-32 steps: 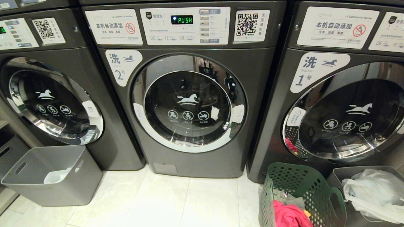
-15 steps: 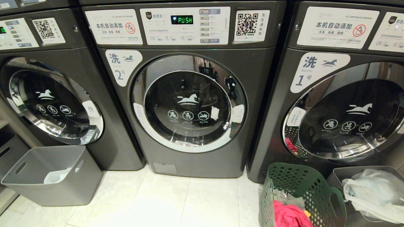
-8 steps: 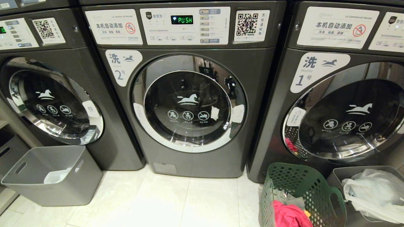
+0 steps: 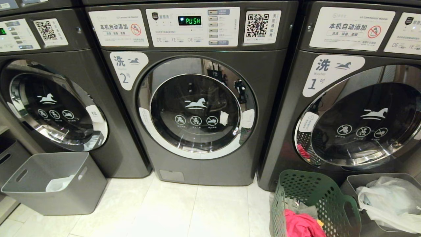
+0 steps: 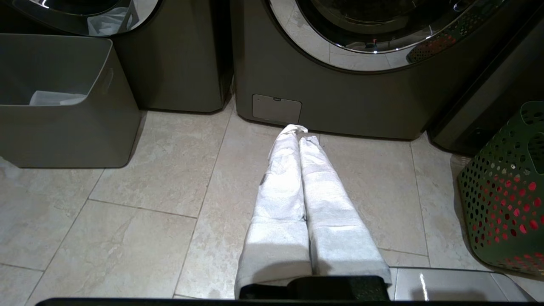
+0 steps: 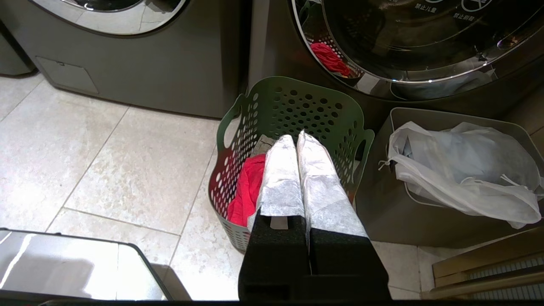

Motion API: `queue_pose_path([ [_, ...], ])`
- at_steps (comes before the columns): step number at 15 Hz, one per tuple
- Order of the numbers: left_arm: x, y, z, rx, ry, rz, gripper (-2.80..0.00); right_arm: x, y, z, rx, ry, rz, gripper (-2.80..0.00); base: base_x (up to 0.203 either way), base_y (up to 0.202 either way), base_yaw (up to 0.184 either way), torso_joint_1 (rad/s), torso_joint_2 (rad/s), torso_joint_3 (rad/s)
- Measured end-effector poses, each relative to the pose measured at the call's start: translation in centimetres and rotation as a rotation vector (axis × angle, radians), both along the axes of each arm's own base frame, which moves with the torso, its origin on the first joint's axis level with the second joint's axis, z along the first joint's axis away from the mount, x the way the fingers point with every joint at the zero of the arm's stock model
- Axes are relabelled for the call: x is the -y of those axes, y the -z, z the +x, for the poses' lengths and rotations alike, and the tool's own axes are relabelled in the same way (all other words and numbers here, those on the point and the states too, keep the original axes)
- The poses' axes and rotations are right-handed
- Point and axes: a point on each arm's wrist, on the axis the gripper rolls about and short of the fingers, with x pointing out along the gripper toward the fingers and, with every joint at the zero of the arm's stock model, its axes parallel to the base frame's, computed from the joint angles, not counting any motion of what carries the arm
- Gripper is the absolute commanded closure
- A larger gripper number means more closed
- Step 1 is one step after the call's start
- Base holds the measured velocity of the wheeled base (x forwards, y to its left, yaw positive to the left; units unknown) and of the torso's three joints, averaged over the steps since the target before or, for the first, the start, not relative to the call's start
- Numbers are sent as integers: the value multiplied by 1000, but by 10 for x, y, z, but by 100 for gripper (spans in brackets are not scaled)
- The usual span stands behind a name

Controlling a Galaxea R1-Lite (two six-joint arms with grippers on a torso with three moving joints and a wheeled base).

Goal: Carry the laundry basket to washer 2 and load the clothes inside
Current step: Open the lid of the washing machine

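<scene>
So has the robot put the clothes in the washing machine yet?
Not yet. Nothing looks done: the laundry basket sits on the floor in front of washer 1, with the clothes inside. Nothing is in hand: the left gripper and right gripper are shut and empty. Left to do: carry the basket to washer 2, open its closed door and load the clothes.

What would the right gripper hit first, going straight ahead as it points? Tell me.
Probably the laundry basket: the shut right gripper points over its open top toward the far wall, above the clothes. Depth is unclear.
</scene>
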Motion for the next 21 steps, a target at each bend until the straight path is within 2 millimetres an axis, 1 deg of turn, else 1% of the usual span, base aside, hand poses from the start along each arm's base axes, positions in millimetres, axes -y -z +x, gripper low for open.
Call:
queue_pose_path([
  [21,0,0,0,0,0,0,0,0,0,0,0,-1,-1,0,0,0,0,0,0,0],
])
